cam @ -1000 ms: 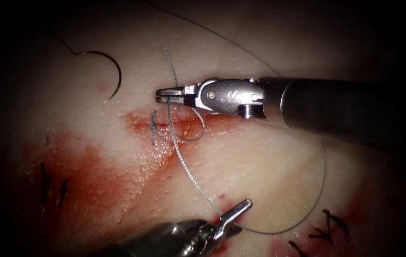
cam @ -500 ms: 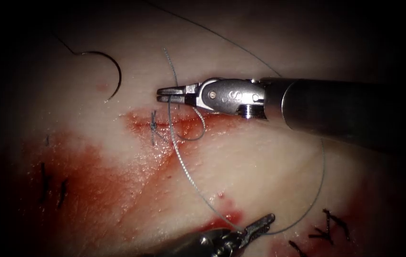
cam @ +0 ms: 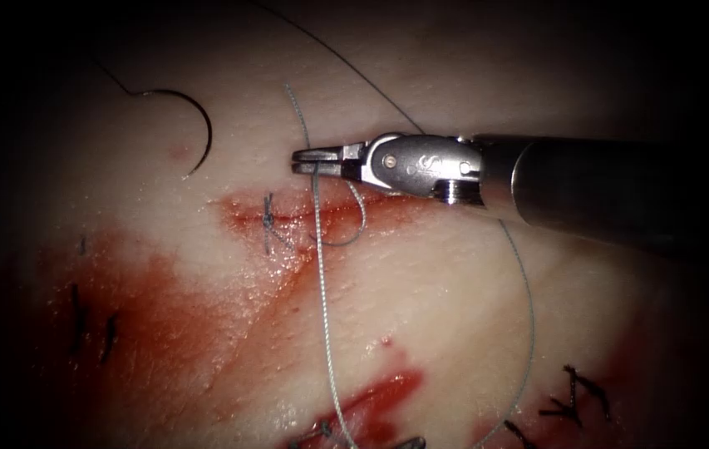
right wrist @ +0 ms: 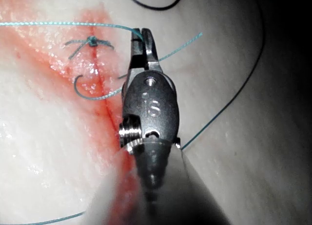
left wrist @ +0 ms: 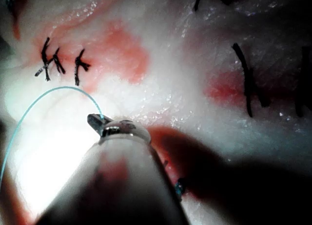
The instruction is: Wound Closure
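Thread (cam: 322, 274) runs from the right gripper (cam: 308, 160) down across the cut (cam: 304, 218) toward the left gripper (left wrist: 97, 121), and it looks nearly straight between the two. The right gripper is closed on the thread just above the cut. The left gripper also seems closed on the thread partway along, where a thin arc meets its tip in the left wrist view. A finished knot (cam: 268, 218) sits on the cut, just left of the thread, and a loose loop (cam: 344, 237) lies beside it. The needle (cam: 192, 125) lies free on the tissue (cam: 454, 283), up and to the left of the cut, not inside it and held by nothing.

The risk I see is in the tension: a stretched thread can slip from the jaws, fray where they pinch it, or cut into the soft edge of the cut. The loose loop may also catch and lock in a wrong place. Red fluid (cam: 146, 299) makes the tissue slippery.
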You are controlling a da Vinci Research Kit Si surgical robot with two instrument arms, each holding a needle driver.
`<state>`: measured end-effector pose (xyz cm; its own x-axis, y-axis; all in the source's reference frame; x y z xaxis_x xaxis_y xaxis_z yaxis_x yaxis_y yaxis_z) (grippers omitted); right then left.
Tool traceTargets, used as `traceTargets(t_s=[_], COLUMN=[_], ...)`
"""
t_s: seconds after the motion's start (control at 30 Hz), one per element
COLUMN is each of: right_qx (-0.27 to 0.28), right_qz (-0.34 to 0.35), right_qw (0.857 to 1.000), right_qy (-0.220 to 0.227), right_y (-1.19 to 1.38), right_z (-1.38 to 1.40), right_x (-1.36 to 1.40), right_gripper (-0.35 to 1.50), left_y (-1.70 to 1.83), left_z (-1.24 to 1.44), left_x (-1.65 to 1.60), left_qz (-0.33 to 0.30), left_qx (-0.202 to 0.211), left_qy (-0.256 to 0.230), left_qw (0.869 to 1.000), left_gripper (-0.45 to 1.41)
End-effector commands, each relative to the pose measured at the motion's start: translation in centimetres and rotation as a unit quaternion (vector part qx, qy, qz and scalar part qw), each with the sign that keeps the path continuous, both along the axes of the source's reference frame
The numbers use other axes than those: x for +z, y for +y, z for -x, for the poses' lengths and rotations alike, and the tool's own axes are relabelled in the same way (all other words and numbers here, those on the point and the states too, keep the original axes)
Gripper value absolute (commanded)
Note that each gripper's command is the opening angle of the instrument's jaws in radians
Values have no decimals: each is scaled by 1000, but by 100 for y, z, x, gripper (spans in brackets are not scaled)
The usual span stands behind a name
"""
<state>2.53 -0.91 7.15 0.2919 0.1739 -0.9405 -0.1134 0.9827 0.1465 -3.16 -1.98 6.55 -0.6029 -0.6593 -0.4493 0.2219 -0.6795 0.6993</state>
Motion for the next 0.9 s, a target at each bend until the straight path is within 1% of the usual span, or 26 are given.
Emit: traceTargets(t_s=[0.03, 0.07, 0.1, 0.13, 0.2, 0.3, 0.4, 0.47, 0.5, 0.63, 0.7, 0.73, 0.77, 0.8, 0.83, 0.87, 0.9], right_qx=[-3, -4, -8, -10, -11, -12, -17, -22, -28, -35, -51, -51, -49, -47, -41, -39, -39], right_qz=[0, -1, -6, -7, -8, -12, -19, -28, -42, -58, -72, -75, -81, -89, -103, -106, -107], right_qw=[1000, 1000, 1000, 1000, 1000, 1000, 1000, 999, 999, 998, 996, 996, 995, 995, 993, 993, 993], right_qy=[4, 6, 7, 6, 6, 4, 3, 0, 3, 8, 23, 23, 23, 23, 25, 26, 26], right_y=[5, 5, 4, 3, 3, 2, 0, -2, -4, -7, -4, -1, 2, 5, 10, 10, 10], right_z=[-4, -3, -1, -1, 0, 0, -1, -1, 0, 1, 0, 0, -1, -1, -3, -3, -4], right_x=[2, 0, -3, -4, -7, -9, -9, -10, -12, -20, -32, -36, -39, -42, -46, -47, -48], right_gripper=[-35, -35, -35, -35, -35, -35, -35, -35, -35, -35, -35, -23, 14, 57, 115, 126, 133], left_y=[2, 2, 2, 3, 4, 4, 9, 17, 28, 53, 68, 72, 74, 74, 73, 73, 72], left_z=[-4, -15, -35, -48, -68, -89, -102, -111, -120, -138, -149, -152, -152, -153, -151, -149, -146], left_x=[0, -6, -17, -25, -40, -60, -77, -88, -94, -96, -85, -78, -72, -66, -50, -44, -36], left_qz=[2, 3, 7, 8, 14, 19, 19, 27, 37, 44, 44, 46, 47, 48, 53, 56, 56], left_qx=[-7, -13, -27, -36, -46, -65, -80, -94, -101, -133, -149, -152, -153, -155, -158, -158, -160], left_qy=[5, 8, 12, 13, 8, 6, 7, 6, 11, 11, 22, 21, 23, 26, 28, 28, 28], left_qw=[1000, 1000, 1000, 999, 999, 998, 997, 995, 994, 990, 988, 987, 987, 986, 986, 985, 985], left_gripper=[-45, -45, -45, -45, -45, -45, -45, -45, -45, -45, -45, -45, -45, -45, -45, -45, -45])
